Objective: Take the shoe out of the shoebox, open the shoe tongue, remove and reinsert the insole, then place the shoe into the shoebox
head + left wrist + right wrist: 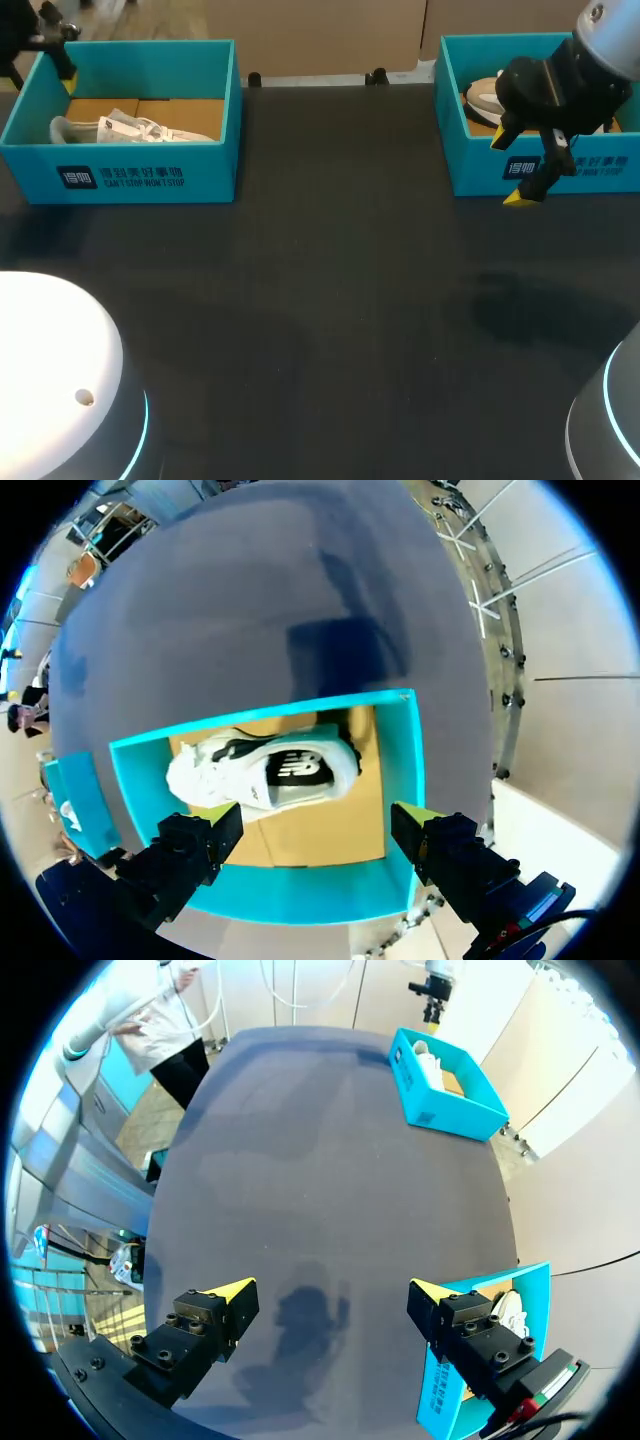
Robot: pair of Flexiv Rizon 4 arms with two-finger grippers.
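Two boxes stand at the far side of the table, and each one has a shoe inside. Our left gripper hangs directly over the left box, looking down into it, and its fingers are spread wide with nothing between them. The left shoe stands on its sole on the cardboard floor, straight ahead of this gripper and lower than the fingertips, not touched by them. It sits a bit closer to one finger than to the other.

The important relation is the long axis. From the left wrist, the shoe runs almost along the line that joins the two fingers, only a little tilted. We judge that closing as we are now would squeeze it from toe to heel. To take it across its narrow width, the wrist probably needs to turn by about a quarter before it goes down. From the head camera, the shoe lies along the near wall of its box.

Our right gripper is also wide open and empty. It hovers over bare table, just in front of the near wall of the right box, so outside it. The right shoe is only partly seen behind this arm. The left arm is clearly the better placed one.
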